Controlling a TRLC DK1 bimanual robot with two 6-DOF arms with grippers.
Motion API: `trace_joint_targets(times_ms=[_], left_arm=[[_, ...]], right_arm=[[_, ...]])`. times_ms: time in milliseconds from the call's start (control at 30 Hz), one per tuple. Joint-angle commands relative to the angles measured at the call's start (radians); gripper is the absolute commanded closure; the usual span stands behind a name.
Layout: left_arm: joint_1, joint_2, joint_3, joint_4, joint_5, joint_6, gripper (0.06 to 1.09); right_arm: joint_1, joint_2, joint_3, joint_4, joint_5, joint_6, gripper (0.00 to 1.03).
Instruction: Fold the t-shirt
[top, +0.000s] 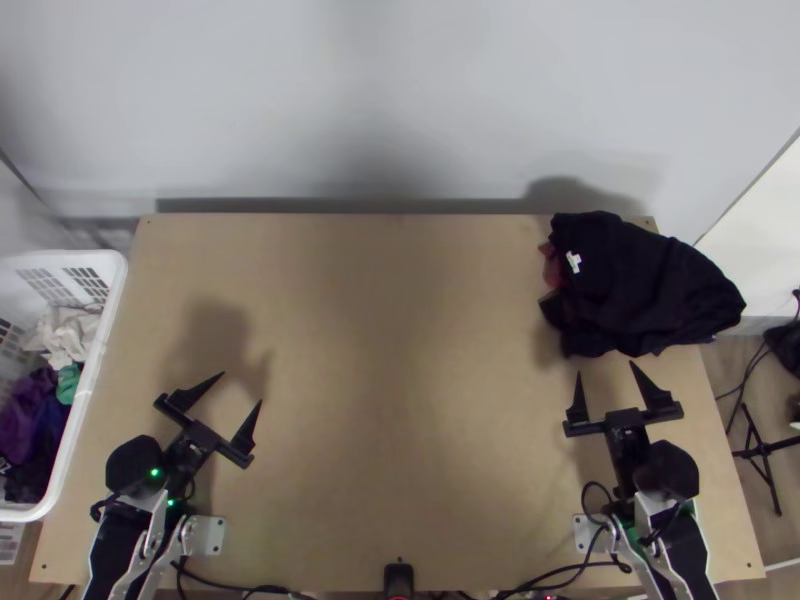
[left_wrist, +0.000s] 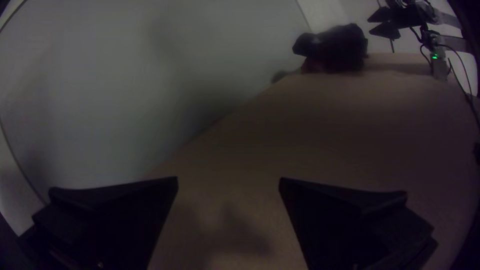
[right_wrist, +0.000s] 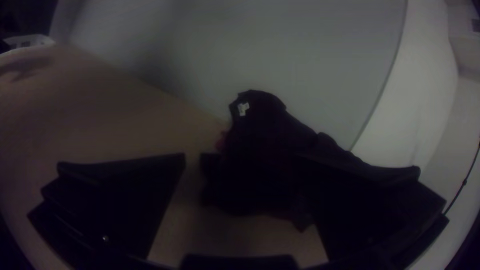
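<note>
Waiting with nothing gripped, I have both end effectors at the near side of the light wooden table (top: 390, 350). In the top view, my left black two-fingered gripper (top: 242, 388) hangs wide apart over the table's near left part, close to the white plastic laundry basket (top: 99, 350) at the table's left edge. My right black two-fingered gripper (top: 605, 368), also spread, is over its near right part. The bunched heap of black cloth (top: 640, 285) lies at the table's far right corner, seeming to spill past its right edge, with a white tag (top: 573, 261) and a bit of reddish cloth (top: 552, 265) at its side. The t-shirt is presumably in that heap; I cannot tell which piece.

In the left wrist view, bare tabletop lies between my parted fingers, the heap well off across the table.

In the right wrist view, the heap lies just beyond my open fingers.

I judge this the picking step: my right gripper should pinch one layer, draw it to the table's middle, then spread it with the left before folding.
</note>
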Motion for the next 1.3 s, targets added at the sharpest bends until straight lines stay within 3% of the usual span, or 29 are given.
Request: trace_joint_targets(times_ms=[0, 433, 567, 700, 800, 867, 1033, 1133, 1267], left_arm=[[-0.014, 0.000, 0.000, 0.000, 0.007, -0.005, 0.10], [-0.028, 0.000, 0.000, 0.000, 0.009, -0.007, 0.10], [-0.103, 0.000, 0.003, -0.012, 0.138, -0.020, 0.10], [-0.194, -0.001, 0.002, -0.004, 0.128, 0.016, 0.10], [-0.204, -0.001, -0.001, 0.032, -0.008, 0.049, 0.10], [-0.184, -0.001, 0.000, 0.065, -0.040, 0.010, 0.10], [-0.170, 0.000, 0.002, 0.150, -0.223, -0.063, 0.10], [-0.052, 0.020, 0.023, 0.138, -0.240, -0.040, 0.10], [0.213, 0.232, 0.144, 0.144, -0.234, -0.048, 0.10]], right_arm=[[0.010, 0.000, 0.000, 0.000, -0.006, 0.000, 0.04], [0.066, -0.001, 0.002, 0.000, -0.016, 0.018, 0.04], [0.092, -0.001, 0.002, 0.002, -0.022, 0.125, 0.04], [0.095, -0.001, 0.002, 0.009, -0.022, 0.129, 0.04], [0.067, 0.003, 0.002, 0.032, -0.022, 0.124, 0.04], [0.038, 0.032, 0.002, 0.040, -0.016, 0.098, 0.04], [-0.010, 0.132, 0.017, 0.107, 0.054, 0.109, 0.04], [-0.010, 0.193, 0.095, 0.112, 0.117, 0.090, 0.04], [-0.045, 0.332, 0.252, 0.106, 0.146, 0.055, 0.04]])
